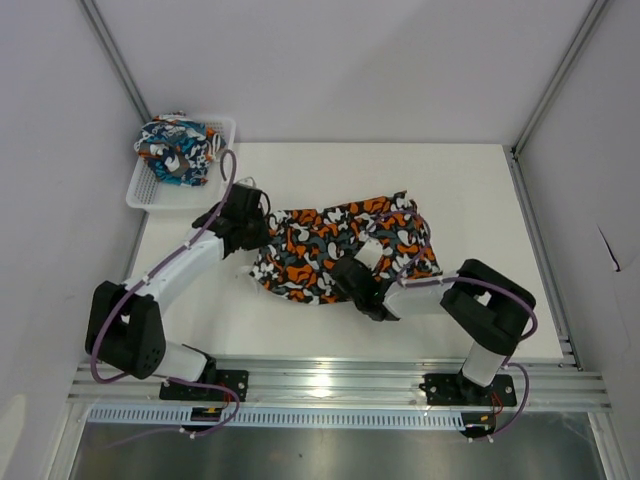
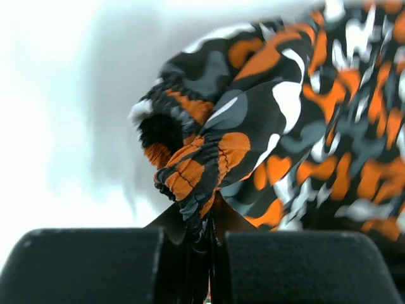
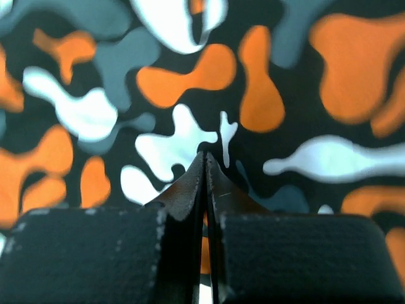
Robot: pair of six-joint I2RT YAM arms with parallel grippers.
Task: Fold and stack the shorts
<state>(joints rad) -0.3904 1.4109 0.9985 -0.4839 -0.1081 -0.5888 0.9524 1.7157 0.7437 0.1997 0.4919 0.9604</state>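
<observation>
Camouflage shorts (image 1: pixel 335 250) lay rumpled on table (image 1: pixel 480 200), unfolded — left gripper (image 2: pixel 204 244) pinched waistband (image 2: pixel 190 171); right gripper (image 3: pixel 205 190) closed against print, hold unclear. Cartoon shorts (image 1: pixel 178 148) sat bunched in basket (image 1: pixel 140 197) — folding, stacking both remained.

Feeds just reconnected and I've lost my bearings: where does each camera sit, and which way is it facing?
Top external: above and behind the bases, looking down at the table, left arm, right arm, camouflage shorts, basket.
Left wrist: behind the left gripper, looking along its shut jaws at the shorts' bunched waistband pinched there.
Right wrist: behind the right gripper, closed, facing the print close up.
All three share the camouflage shorts.
</observation>
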